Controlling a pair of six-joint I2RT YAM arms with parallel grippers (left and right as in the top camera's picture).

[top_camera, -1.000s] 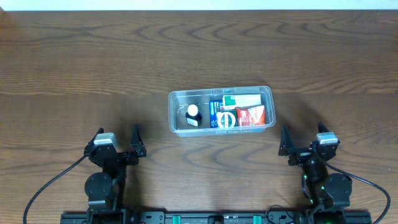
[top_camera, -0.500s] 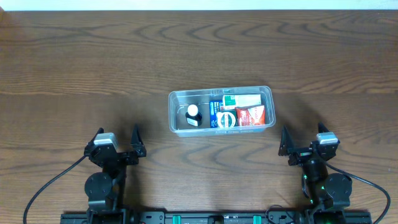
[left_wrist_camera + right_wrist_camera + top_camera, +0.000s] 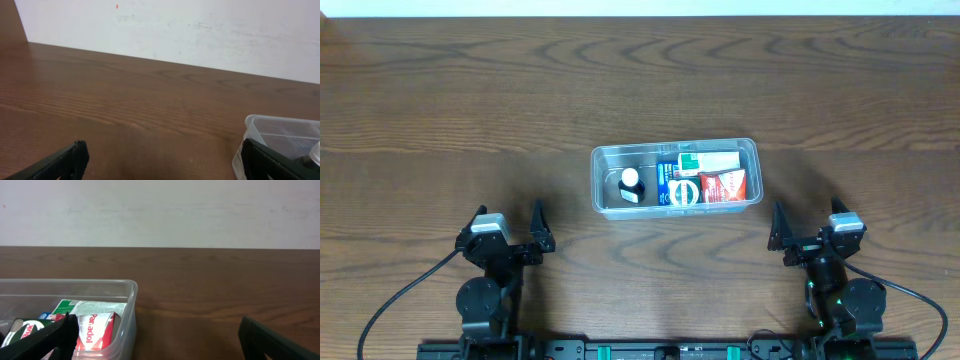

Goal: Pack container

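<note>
My left gripper (image 3: 508, 217) sits at the near left of the dark brown wooden table (image 3: 440, 100). Its two black fingers (image 3: 60, 162) are spread wide apart, with only wood grain between them. My right gripper (image 3: 806, 212) sits at the near right, its jaws just as wide apart.

The clear, shallow rectangular plastic container (image 3: 596, 180) with rounded corners rests in the middle of the table. It is farther out than both grippers and touches neither. Inside it, a small black bottle with a white cap (image 3: 631, 183) sits at the left end, with a blue packet (image 3: 672, 186) just beside it. A red packet (image 3: 724, 185) lies at the near right and a green-and-white packet (image 3: 708, 160) lies along the far wall.

From my right wrist the container's rounded corner (image 3: 131, 310) fills the lower left. The red packet (image 3: 92, 327) shows through its wall.
</note>
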